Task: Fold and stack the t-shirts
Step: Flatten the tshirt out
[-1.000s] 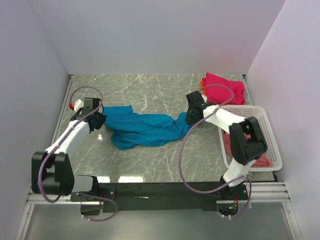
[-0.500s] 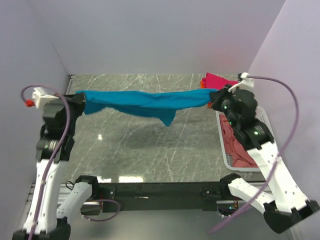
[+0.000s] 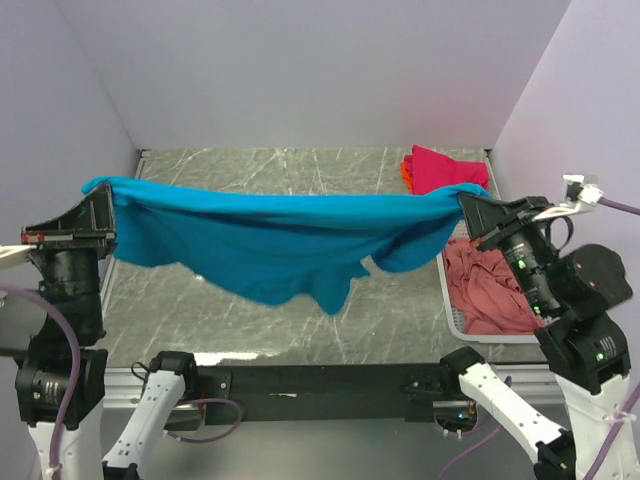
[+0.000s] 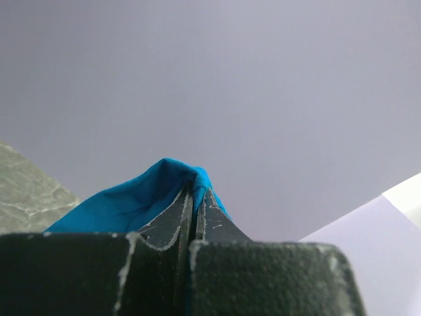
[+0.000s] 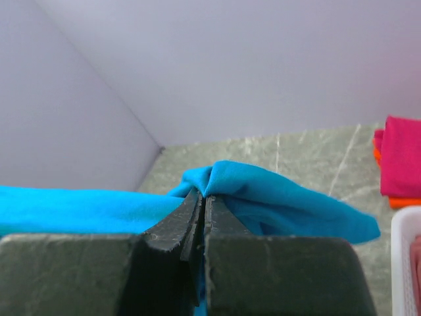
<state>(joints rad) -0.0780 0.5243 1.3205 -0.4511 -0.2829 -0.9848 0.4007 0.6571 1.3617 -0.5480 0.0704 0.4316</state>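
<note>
A teal-blue t-shirt [image 3: 270,240] hangs stretched in the air across the table, sagging in the middle. My left gripper [image 3: 103,192] is shut on its left end, and my right gripper [image 3: 468,203] is shut on its right end. In the left wrist view the jaws pinch a fold of teal cloth [image 4: 141,197]. In the right wrist view the closed fingers hold teal cloth [image 5: 263,191] too. A magenta-pink t-shirt [image 3: 445,170] lies folded on an orange t-shirt [image 3: 406,168] at the back right. A dusty salmon-pink t-shirt [image 3: 490,290] lies crumpled in the basket.
The white lattice basket [image 3: 452,322] stands at the right edge of the marble table [image 3: 250,165]. Plain walls close in the left, back and right sides. Both arms stand raised high, near the side walls.
Both arms rose higher and moved apart, lifting the teal-blue t-shirt off the table. It went from a crumpled heap to a hanging, spread sheet.
</note>
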